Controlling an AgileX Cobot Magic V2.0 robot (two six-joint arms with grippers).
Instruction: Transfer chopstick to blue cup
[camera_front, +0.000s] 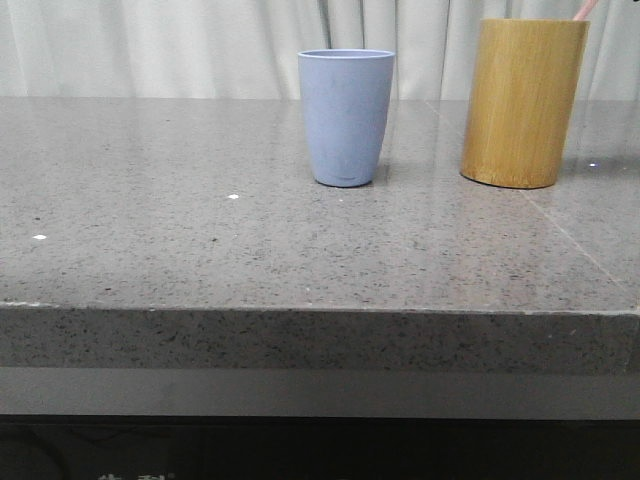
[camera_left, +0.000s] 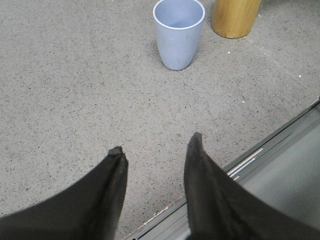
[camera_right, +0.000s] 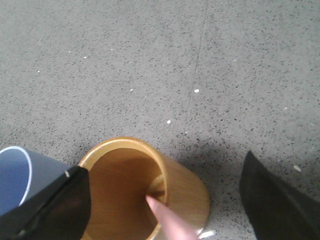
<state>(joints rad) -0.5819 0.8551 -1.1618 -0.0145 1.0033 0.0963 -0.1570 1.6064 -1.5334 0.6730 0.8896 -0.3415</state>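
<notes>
The blue cup (camera_front: 345, 118) stands upright and empty at the middle of the stone table. A pale pink chopstick (camera_front: 585, 9) sticks out of the bamboo holder (camera_front: 522, 100) to the cup's right. In the right wrist view my right gripper (camera_right: 165, 167) is open just above the holder (camera_right: 187, 187). The chopstick (camera_right: 169, 217) leans against the holder's rim between the spread fingers, and neither finger touches it. The cup's rim (camera_right: 15, 175) shows beside the holder. My left gripper (camera_left: 156, 149) is open and empty over the table's front edge, well short of the cup (camera_left: 178, 32).
The grey speckled table (camera_front: 200, 230) has a front edge (camera_left: 235, 167) just under my left gripper, with a metal rail below it. A white curtain hangs behind the table. Neither arm shows in the front view.
</notes>
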